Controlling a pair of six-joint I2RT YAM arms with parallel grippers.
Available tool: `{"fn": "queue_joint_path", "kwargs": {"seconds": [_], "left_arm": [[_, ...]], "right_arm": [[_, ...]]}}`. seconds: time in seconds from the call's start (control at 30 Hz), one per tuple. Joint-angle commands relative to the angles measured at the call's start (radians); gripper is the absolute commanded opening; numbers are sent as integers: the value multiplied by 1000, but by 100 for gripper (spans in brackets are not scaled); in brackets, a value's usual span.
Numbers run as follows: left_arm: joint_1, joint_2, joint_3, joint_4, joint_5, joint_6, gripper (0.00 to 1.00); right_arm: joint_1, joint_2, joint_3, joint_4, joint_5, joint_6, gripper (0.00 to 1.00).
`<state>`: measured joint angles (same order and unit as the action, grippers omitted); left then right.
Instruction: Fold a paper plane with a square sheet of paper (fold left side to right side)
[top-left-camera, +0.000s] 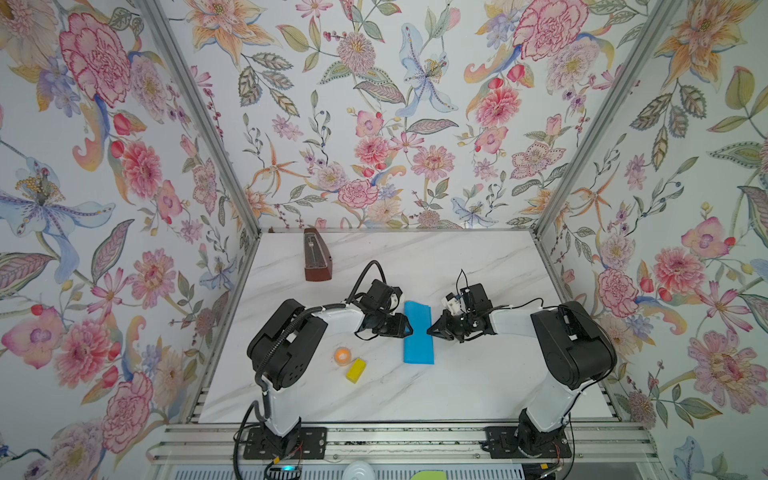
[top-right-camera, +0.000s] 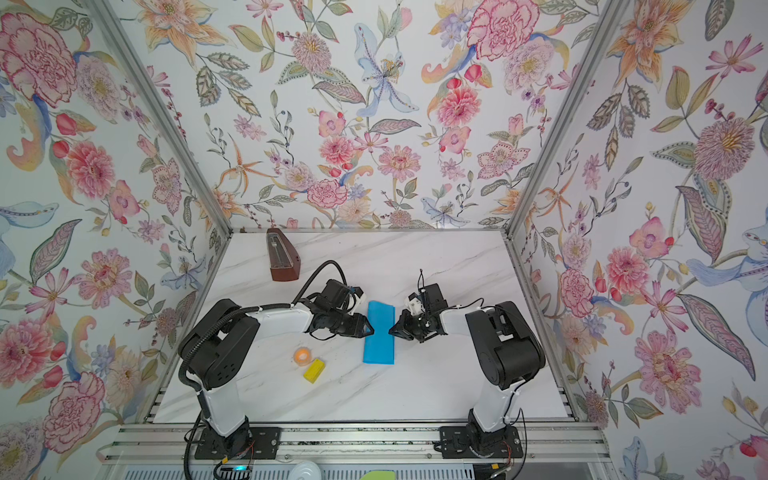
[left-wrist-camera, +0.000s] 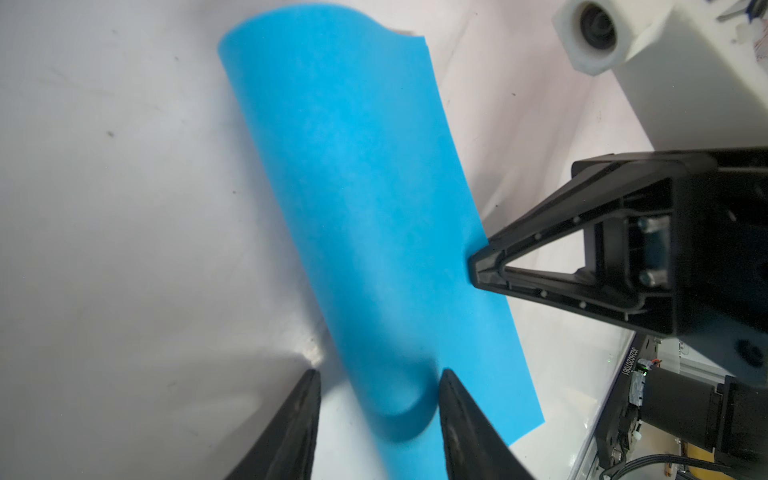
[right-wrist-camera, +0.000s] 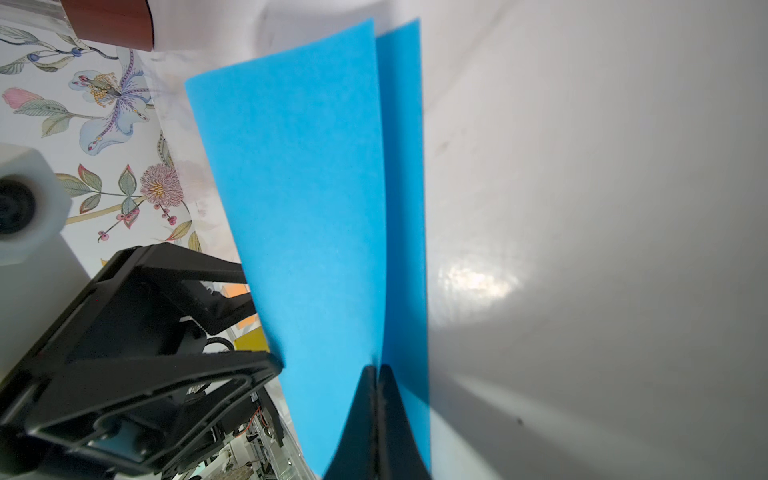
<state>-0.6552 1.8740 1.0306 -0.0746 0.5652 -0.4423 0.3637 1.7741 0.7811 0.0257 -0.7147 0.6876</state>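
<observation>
At the far left of the white marble table (top-left-camera: 457, 386) stands a brown wooden metronome (top-left-camera: 317, 258). Nearer, also on the left, an orange ball (top-left-camera: 343, 356) lies just beside a small yellow block (top-left-camera: 356, 370); I cannot tell whether the two touch.

The left tool (top-left-camera: 409, 330) reaches in from the left to the left edge of the square sheet of paper (top-left-camera: 419, 336). In the left wrist view its two black fingers (left-wrist-camera: 309, 399) stand apart, released. The rounded, uncreased fold of the paper bulges up between them.

The bright blue sheet lies in the middle of the table, doubled over into a narrow rectangle that runs from near to far. Its fold is on the left and its free edges are on the right. The right wrist view shows the upper layer lifted off the lower one, the gap widening toward the far end.

The right tool (top-left-camera: 429, 331) comes in from the right and meets the sheet's right edge, opposite the left tool. Its fingers are clenched tight together at the free edge of the upper layer. Whether they pinch that layer or only touch it, I cannot tell.
</observation>
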Motion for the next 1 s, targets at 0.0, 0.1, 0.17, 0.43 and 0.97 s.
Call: {"fn": "queue_joint_path", "kwargs": {"seconds": [0.0,0.1,0.17,0.43,0.97], "left_arm": [[-8,17,25,-28,-1,21,47],[-8,20,26,-28,-2,21,47],[-9,21,26,-28,-2,24,47],[-8,25,26,-27,1,25,46],[-8,23,24,-29,-1,22,46]], "right_arm": [[-7,8,-18,-7,15,-14,0],[-7,5,-20,-5,15,-11,0],[-8,4,-22,-6,19,-11,0],[-5,4,-26,6,20,-4,0],[-5,-20,-15,4,15,-3,0]]}}
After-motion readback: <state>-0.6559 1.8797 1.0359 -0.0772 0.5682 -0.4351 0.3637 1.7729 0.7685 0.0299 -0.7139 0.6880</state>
